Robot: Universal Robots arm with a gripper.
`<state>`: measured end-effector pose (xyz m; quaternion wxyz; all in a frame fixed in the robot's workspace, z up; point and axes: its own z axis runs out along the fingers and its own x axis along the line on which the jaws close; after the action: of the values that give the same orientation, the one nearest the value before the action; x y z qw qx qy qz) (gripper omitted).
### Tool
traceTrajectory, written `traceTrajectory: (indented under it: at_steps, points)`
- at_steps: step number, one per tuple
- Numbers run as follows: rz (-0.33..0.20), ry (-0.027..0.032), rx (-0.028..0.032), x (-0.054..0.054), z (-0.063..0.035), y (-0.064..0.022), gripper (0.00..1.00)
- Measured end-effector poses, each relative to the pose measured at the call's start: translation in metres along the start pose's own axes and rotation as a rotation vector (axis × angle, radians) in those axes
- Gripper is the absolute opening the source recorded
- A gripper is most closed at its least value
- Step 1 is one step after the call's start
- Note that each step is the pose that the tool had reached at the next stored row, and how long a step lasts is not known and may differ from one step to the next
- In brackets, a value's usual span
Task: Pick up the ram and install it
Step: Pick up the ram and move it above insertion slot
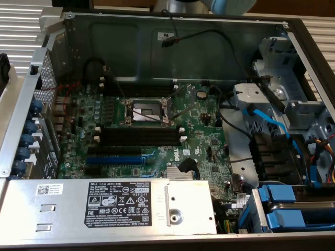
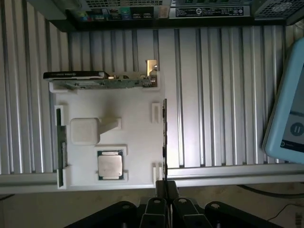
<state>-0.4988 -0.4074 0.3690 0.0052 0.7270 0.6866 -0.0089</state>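
Note:
The ram (image 2: 164,137) is a thin dark stick standing on edge in the side slot of a white holder tray (image 2: 137,137). My gripper (image 2: 166,189) hovers over the end of that stick that lies nearest it. Its dark fingers (image 2: 160,190) stand close together, shut, with nothing held between them. In the exterior view the open computer case shows the green motherboard (image 1: 199,125). Long black memory slots with white end clips (image 1: 138,134) lie beside the processor socket (image 1: 144,111). A piece of the arm (image 1: 183,5) shows above the case's back wall.
The tray also holds a graphics card (image 2: 102,80), a processor chip (image 2: 110,165), a white square block (image 2: 84,130) and a second green stick (image 2: 59,142) on its far side. A light blue device (image 2: 289,118) lies beside it on the ribbed aluminium table. Cables and drive bays fill the case's right side.

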Motion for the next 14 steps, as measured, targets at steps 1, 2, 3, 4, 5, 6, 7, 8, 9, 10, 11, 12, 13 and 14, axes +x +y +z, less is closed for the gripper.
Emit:
traceTrajectory:
  at_steps: [1, 2, 3, 4, 5, 6, 7, 8, 9, 10, 11, 12, 13, 14]
  points:
    - [0.000, -0.0006, -0.0014, 0.000, 0.0001, 0.0000, 0.12]
    - [0.000, -0.0005, -0.0016, 0.000, 0.0001, 0.0000, 0.12]
    - [0.000, -0.0006, -0.0016, 0.000, 0.0001, 0.0000, 0.12]
    - [0.000, -0.0006, -0.0017, 0.000, 0.0001, 0.0000, 0.12]
    - [0.000, -0.0007, -0.0015, 0.000, 0.0000, 0.0000, 0.12]
    - [0.000, -0.0007, -0.0015, 0.000, 0.0000, 0.0000, 0.12]
    - [0.000, -0.0006, -0.0015, 0.000, 0.0000, 0.0000, 0.12]
    - [0.000, -0.0007, -0.0015, 0.000, 0.0000, 0.0000, 0.12]
    - [0.000, -0.0007, -0.0013, 0.000, -0.0002, 0.0006, 0.12]
    - [0.000, -0.0008, -0.0013, 0.000, -0.0010, 0.0028, 0.12]
    - [-0.001, -0.0006, -0.0014, 0.000, -0.0024, 0.0069, 0.12]
    - [-0.001, -0.0004, -0.0015, 0.000, -0.0040, 0.0114, 0.12]
    - [-0.001, -0.0003, -0.0015, 0.000, -0.0058, 0.0152, 0.12]
    - [-0.001, -0.0003, -0.0014, 0.000, -0.0078, 0.0175, 0.12]
